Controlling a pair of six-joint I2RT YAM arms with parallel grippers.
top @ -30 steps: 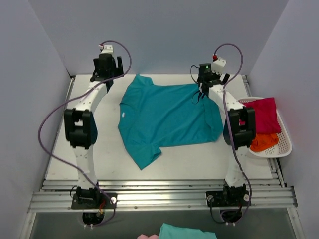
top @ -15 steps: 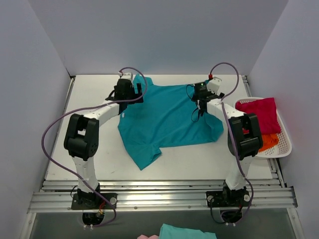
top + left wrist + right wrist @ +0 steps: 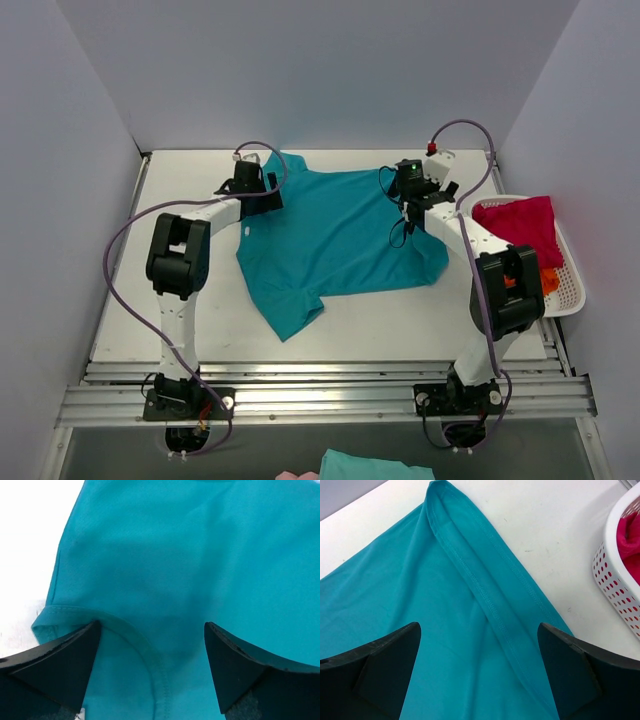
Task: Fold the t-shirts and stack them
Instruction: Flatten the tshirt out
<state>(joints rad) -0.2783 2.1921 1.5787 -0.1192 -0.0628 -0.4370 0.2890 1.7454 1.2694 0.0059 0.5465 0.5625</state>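
Filling the white basket (image 3: 569,298), crimson-pink t-shirt (image 3: 520,226) lies atop orange t-shirt (image 3: 550,276).

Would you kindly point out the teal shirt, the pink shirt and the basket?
teal shirt (image 3: 340,235), top view, middle of its body
pink shirt (image 3: 520,225), top view, its upper folds
basket (image 3: 570,280), top view, right wall

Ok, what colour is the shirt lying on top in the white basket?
Crimson pink; the top t-shirt shows best in the top external view.
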